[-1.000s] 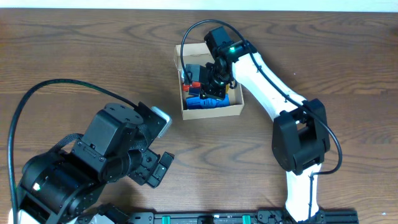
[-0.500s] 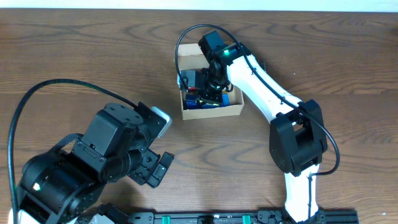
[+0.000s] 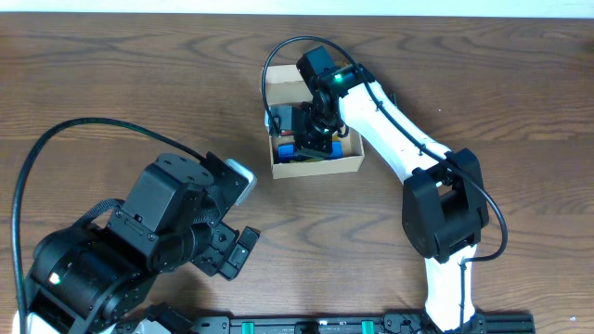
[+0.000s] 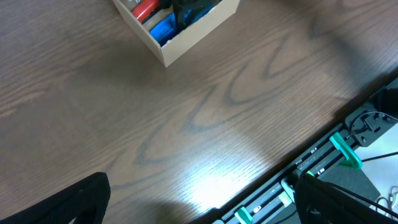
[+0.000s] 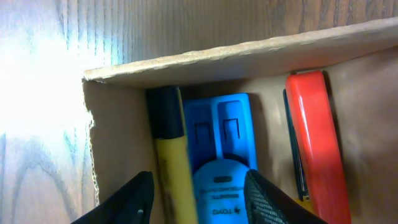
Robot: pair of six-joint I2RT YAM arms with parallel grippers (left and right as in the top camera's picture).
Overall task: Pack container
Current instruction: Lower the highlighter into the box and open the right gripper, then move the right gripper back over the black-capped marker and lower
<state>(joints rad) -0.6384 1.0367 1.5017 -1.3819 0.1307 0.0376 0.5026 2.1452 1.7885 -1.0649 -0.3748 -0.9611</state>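
Container (image 3: 316, 165) of tan cardboard sits on the wooden table (image 3: 139, 83) in the upper middle of the overhead view, and at the top edge of the left wrist view (image 4: 186, 40). Its top is open. The right gripper (image 3: 311, 134) reaches down into it from the right. In the right wrist view its fingers (image 5: 127, 199) are spread at the bottom of the frame, with a yellow marker (image 5: 174, 162) with a black cap and a blue object (image 5: 221, 143) lying between them; whether the fingers touch either one cannot be told. A red object (image 5: 314, 143) lies beside the blue one, toward the right of the frame. The left gripper (image 3: 237, 255) hangs at the lower left of the overhead view, well apart from the container, its fingers (image 4: 87, 199) spread wide over bare wood with nothing between them.
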